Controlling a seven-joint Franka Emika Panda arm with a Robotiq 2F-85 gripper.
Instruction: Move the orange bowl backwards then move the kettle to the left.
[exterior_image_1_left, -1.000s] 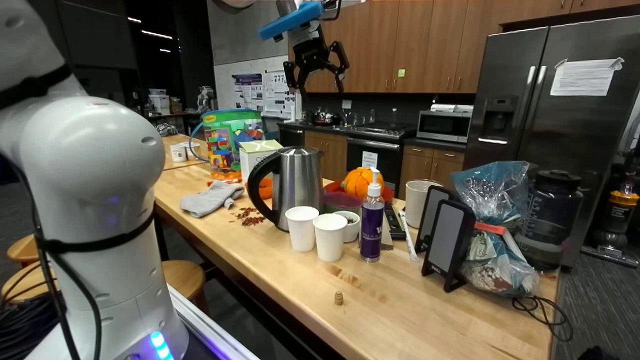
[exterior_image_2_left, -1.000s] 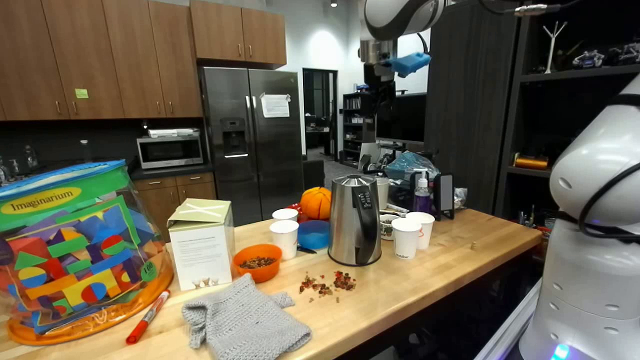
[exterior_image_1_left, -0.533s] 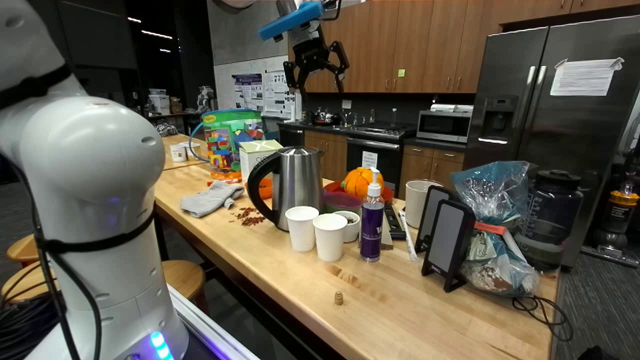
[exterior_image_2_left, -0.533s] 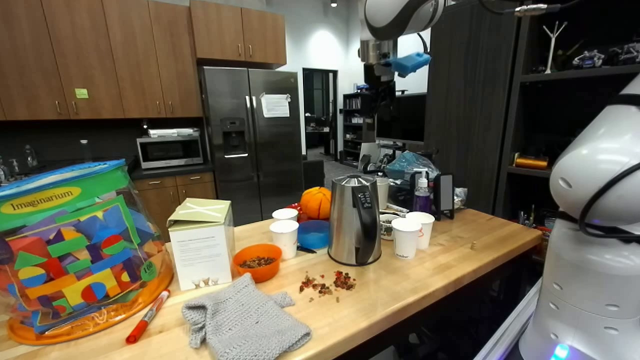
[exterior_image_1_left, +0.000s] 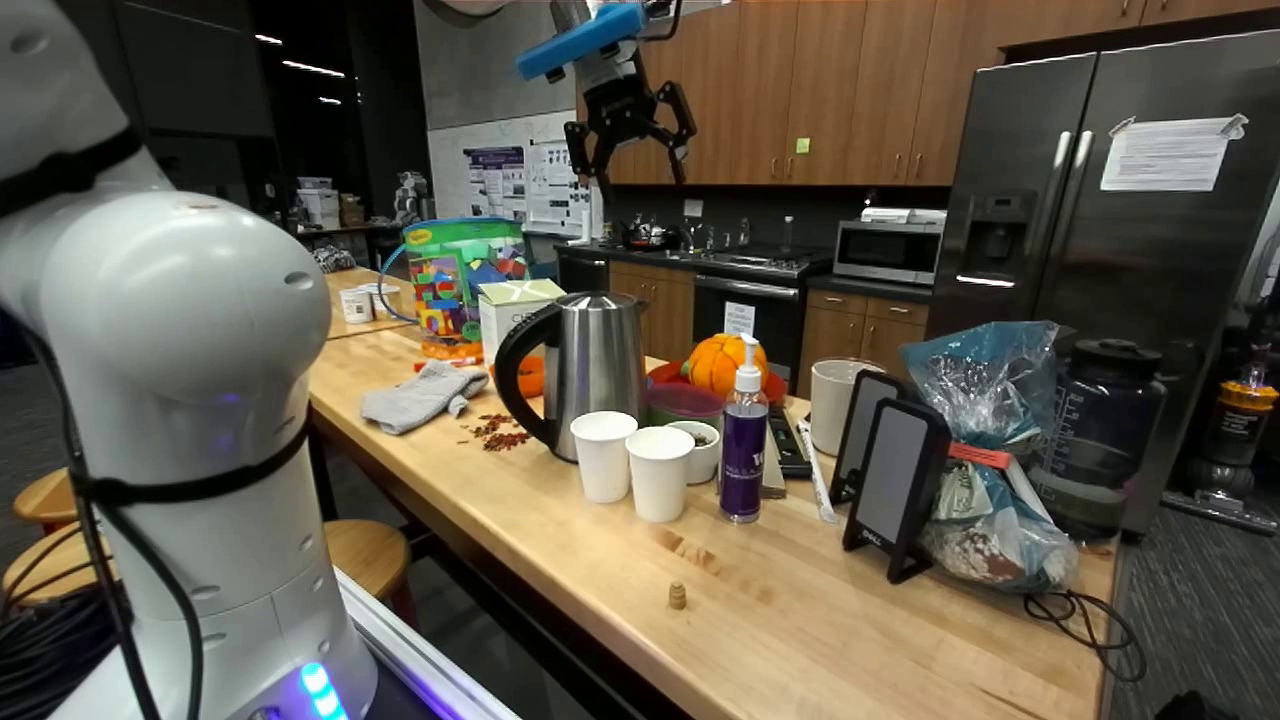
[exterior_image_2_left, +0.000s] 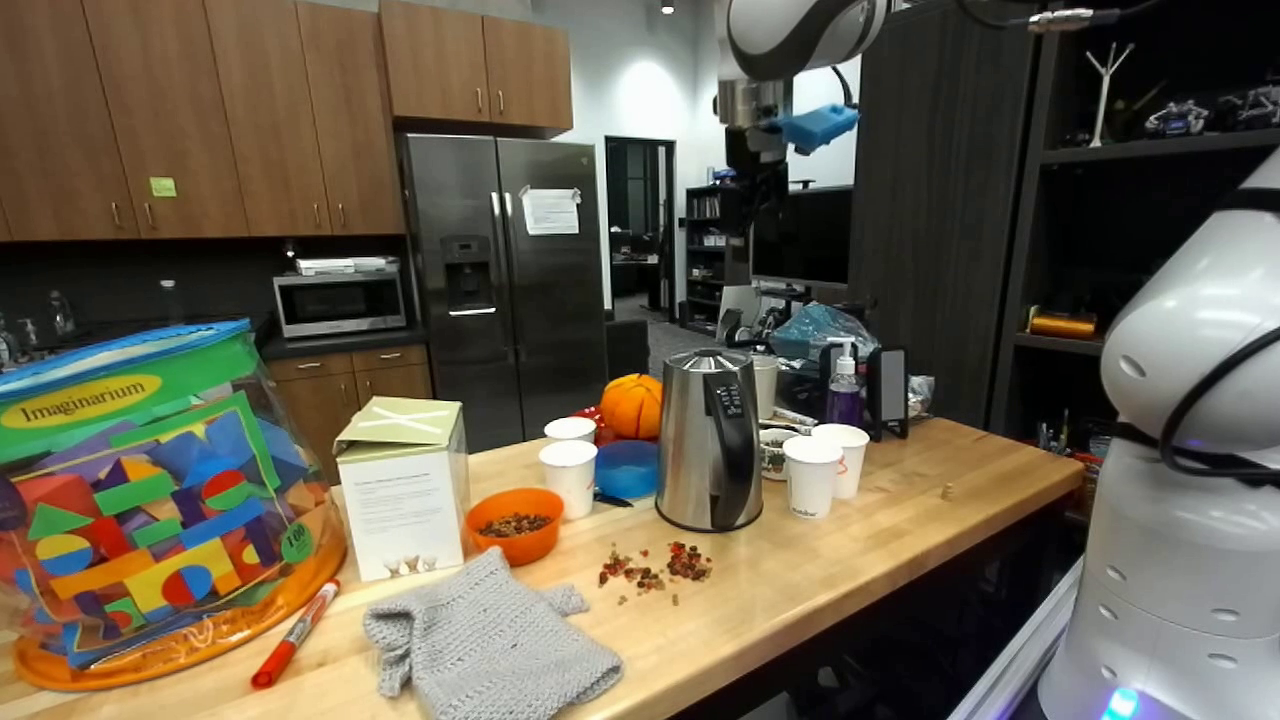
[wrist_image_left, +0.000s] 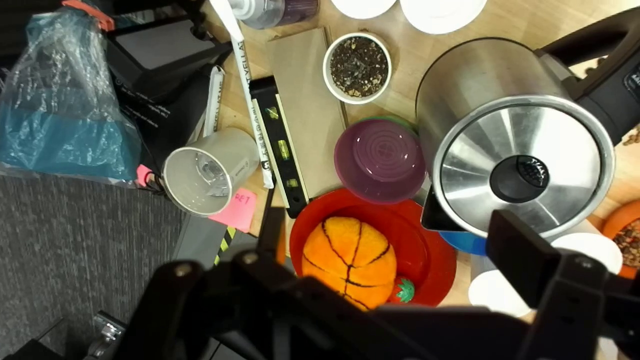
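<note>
The shiny steel kettle stands upright on the wooden table; its dark handle shows in both exterior views. The wrist view looks down on its lid and body. The orange bowl holds brown bits and sits left of the kettle in that exterior view, beside a box. It is mostly hidden behind the kettle handle in an exterior view and cut off at the right edge of the wrist view. My gripper is open and empty, high above the table. In the wrist view its fingers are spread wide.
White cups stand between bowl and kettle, and more cups stand beside the kettle. A blue bowl, a red plate with an orange plush, a pump bottle, a box and a grey cloth are around.
The gripper has barely moved, staying open. The kettle, bowl and other things on the table have not moved.
</note>
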